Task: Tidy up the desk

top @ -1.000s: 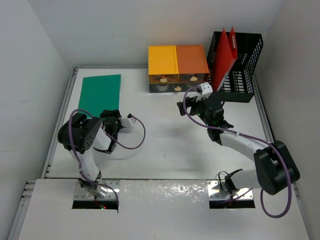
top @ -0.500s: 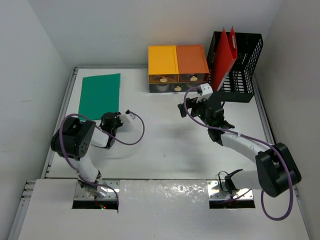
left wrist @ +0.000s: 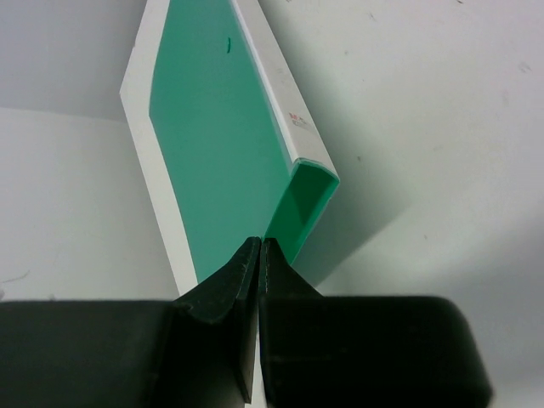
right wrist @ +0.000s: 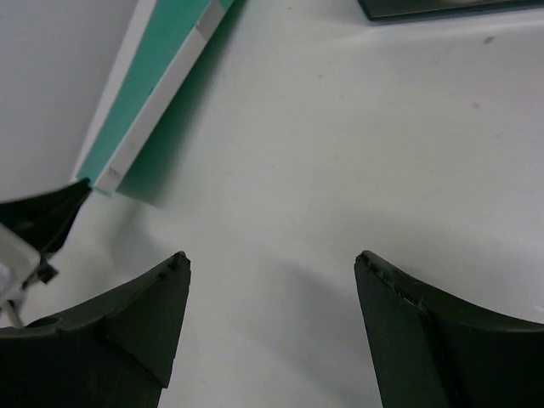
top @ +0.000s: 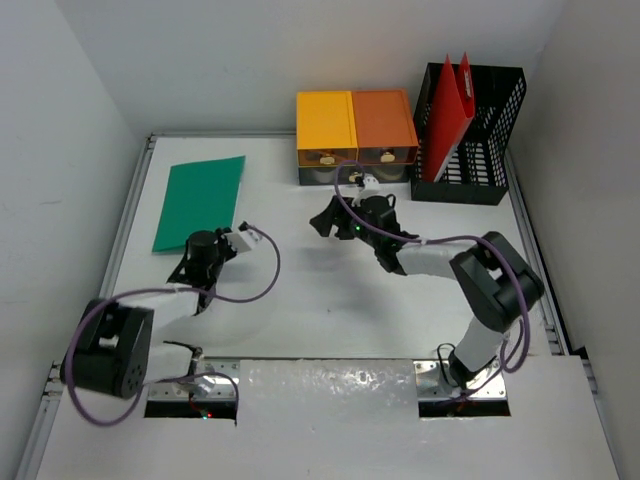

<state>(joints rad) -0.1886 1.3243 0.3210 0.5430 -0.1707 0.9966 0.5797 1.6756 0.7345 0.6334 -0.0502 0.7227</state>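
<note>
The desk point(top: 330, 300) is a wide white tabletop with metal rails. A green folder point(top: 198, 198) lies tilted at its back left. In the left wrist view the green folder point(left wrist: 221, 153) has a white edge strip, and its near corner curls up. My left gripper point(top: 203, 250) is shut on that near edge, its tips point(left wrist: 257, 243) pressed together on the green sheet. My right gripper point(top: 325, 221) points left over the bare middle of the desk. Its jaws point(right wrist: 272, 263) stand wide open with nothing between them.
An orange-and-yellow drawer unit point(top: 357, 135) stands at the back centre. To its right, at the back, a black mesh rack point(top: 480, 135) holds an upright red folder point(top: 445, 115). Walls close in the left, back and right sides.
My left gripper has shut on the green folder's near edge and the folder has turned askew. My right gripper has swung left from beside the rack to the front of the drawers.
</note>
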